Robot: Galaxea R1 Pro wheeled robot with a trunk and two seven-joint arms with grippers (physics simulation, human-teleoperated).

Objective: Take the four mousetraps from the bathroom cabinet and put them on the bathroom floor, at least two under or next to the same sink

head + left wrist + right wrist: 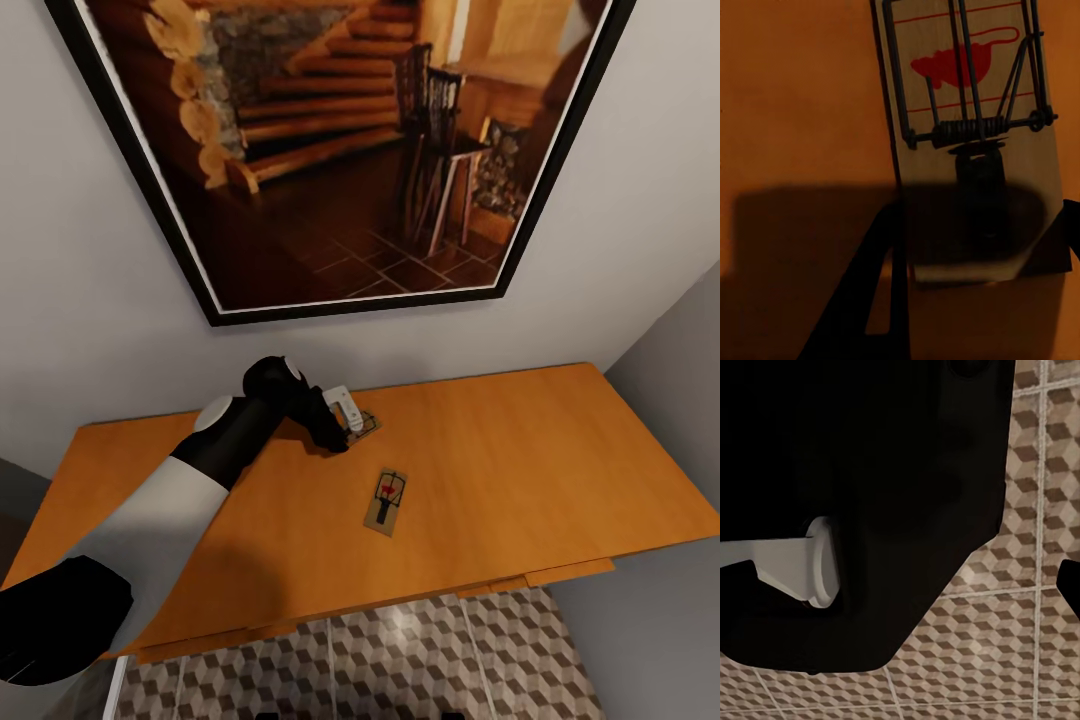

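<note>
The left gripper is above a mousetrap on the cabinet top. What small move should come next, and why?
Probably lower the left gripper a little and close its fingers on the mousetrap beneath it. That trap lies flat on the cabinet, not yet lifted. A second mousetrap lies nearby, untouched.

Left arm (pixel 150 520): white forearm shell, glossy black upper segment and black elbow.
Wrist (pixel 272 380): rounded black joint with a small white cap.
Left pincer (pixel 345 412): pale grey-white block on a black mount.
Right wrist view: broad black housing (pixel 892 487) with a white disc-shaped fitting (pixel 821 562).
</note>
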